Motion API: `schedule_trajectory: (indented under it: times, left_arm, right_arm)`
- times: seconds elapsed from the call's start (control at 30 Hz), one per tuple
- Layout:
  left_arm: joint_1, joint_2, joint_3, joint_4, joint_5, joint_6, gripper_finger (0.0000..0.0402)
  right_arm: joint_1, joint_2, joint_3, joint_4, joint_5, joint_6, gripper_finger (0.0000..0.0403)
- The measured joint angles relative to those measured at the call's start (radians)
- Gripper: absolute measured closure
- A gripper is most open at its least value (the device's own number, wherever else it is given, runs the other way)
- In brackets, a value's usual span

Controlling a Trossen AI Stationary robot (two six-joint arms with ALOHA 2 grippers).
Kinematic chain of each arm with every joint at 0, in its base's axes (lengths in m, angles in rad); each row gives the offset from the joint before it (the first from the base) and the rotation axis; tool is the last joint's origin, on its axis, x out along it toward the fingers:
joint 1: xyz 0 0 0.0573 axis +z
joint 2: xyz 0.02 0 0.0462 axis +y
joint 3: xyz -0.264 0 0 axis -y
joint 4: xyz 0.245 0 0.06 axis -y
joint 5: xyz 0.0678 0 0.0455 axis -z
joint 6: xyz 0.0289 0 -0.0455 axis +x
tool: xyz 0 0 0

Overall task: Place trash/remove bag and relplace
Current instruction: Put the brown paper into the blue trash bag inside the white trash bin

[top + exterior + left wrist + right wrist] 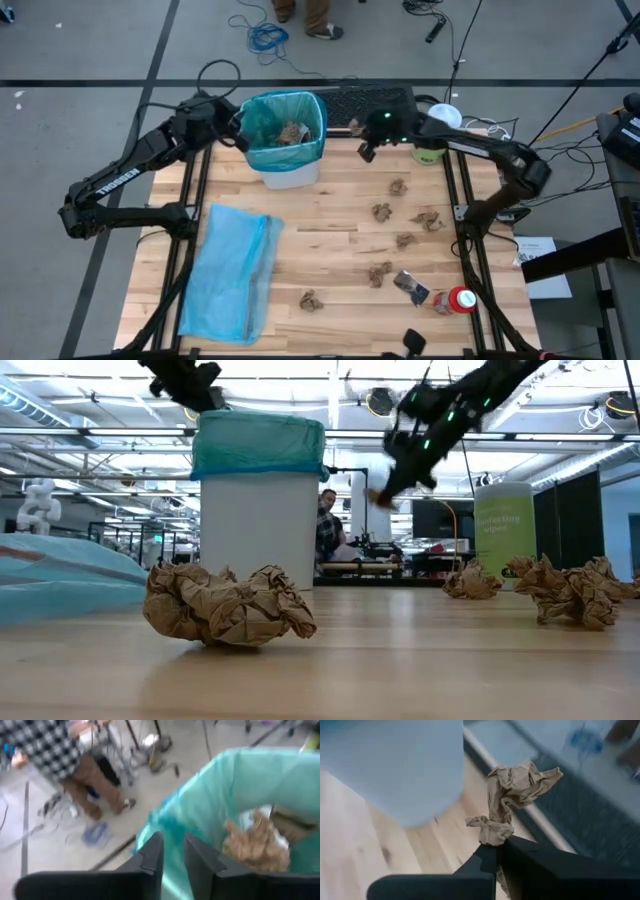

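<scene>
A white bin [290,172] lined with the teal-green bag [283,118] stands at the table's far side, with brown paper wads inside [292,131]. My left gripper [238,130] is at the bin's left rim, its fingers [150,857] a little apart just above the bag's rim [165,827]; I cannot tell whether they touch it. My right gripper [360,130] is shut on a brown paper wad [517,790], above the table's far edge, right of the bin. Several wads [405,215], a silvery wrapper [410,287] and a red-and-white object [460,300] lie on the table's right half. My right gripper pinches the wad's lower end [492,836] between its two fingertips. The rest of the wad stands out beyond the fingertips. The wad is lifted clear of the table; in the low view [378,497] it shows at the fingertips, level with the bin's upper wall.
A pale sky-blue bag [230,272] lies flat on the table's left half. A green white-lidded canister [430,152] stands at the far right. One wad [225,605] lies near the front edge. A person [55,750] stands on the floor beyond the table.
</scene>
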State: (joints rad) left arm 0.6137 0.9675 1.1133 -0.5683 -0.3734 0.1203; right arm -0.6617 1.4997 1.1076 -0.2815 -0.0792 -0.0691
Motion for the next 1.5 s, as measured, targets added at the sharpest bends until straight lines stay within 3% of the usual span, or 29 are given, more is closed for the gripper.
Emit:
schedule_trajectory:
  times: [0.17,0.5,0.83,1.0,1.13,1.33,1.5]
  left_arm:
    - [0.002,0.004,-0.007,-0.044,-0.029,-0.037,0.0396]
    - [0.021,0.119,-0.031,0.014,-0.023,-0.026,0.04]
    - [0.021,0.182,-0.033,0.168,0.251,0.042,0.04]
    - [0.008,0.199,-0.033,0.19,0.294,0.043,0.04]
    - [-0.006,0.194,-0.019,0.201,0.294,0.051,0.04]
    - [-0.007,0.16,0.033,0.214,0.29,0.054,0.04]
    - [-0.008,0.133,0.055,0.204,0.29,0.072,0.04]
  right_arm:
    - [0.007,-0.156,0.022,0.0,-0.001,-0.002,0.0402]
    - [0.099,-0.216,0.186,-0.002,-0.002,-0.078,0.0403]
    - [0.157,-0.182,0.254,0.024,-0.004,-0.097,0.0403]
    - [0.188,-0.13,0.28,0.074,-0.013,-0.111,0.0403]
    - [0.196,-0.052,0.336,0.14,-0.091,-0.113,0.0403]
    - [0.195,0.112,0.519,0.119,-0.109,-0.156,0.0403]
    - [0.195,0.261,0.718,0.002,-0.106,-0.164,0.0402]
